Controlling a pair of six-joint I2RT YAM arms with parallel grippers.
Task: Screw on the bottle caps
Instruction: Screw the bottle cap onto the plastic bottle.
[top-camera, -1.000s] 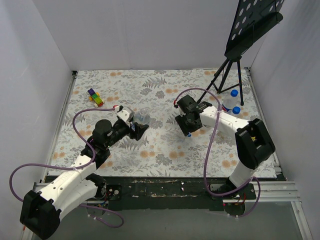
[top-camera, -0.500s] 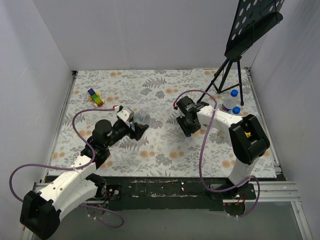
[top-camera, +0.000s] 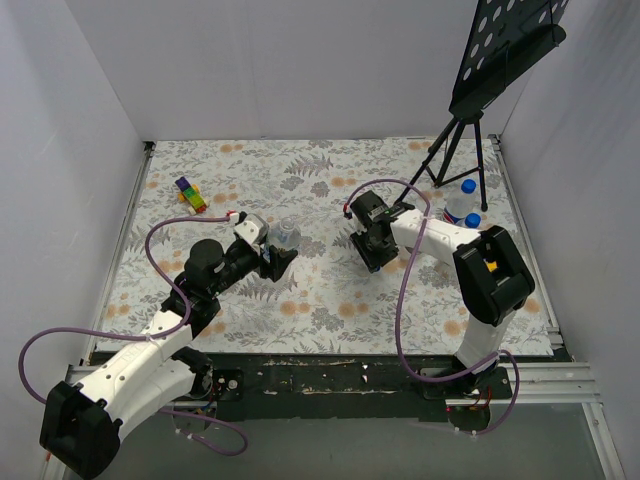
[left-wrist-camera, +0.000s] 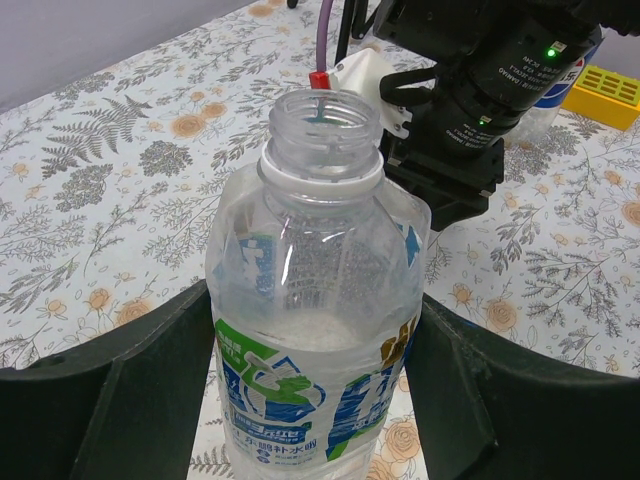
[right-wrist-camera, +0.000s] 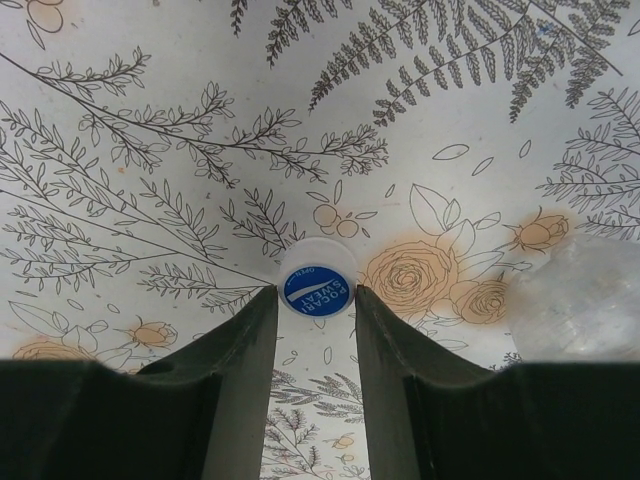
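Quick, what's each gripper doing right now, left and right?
Left gripper: closed on the uncapped water bottle.
Right gripper: closing around the blue-and-white bottle cap, which lies flat on the floral table.

Plain white walls (top-camera: 300, 70) are enclosing the counter (top-camera: 320, 372) on three sides. A floral cloth (top-camera: 300, 165) is covering it, and a black music stand (top-camera: 505, 45) is standing at its far-right corner.
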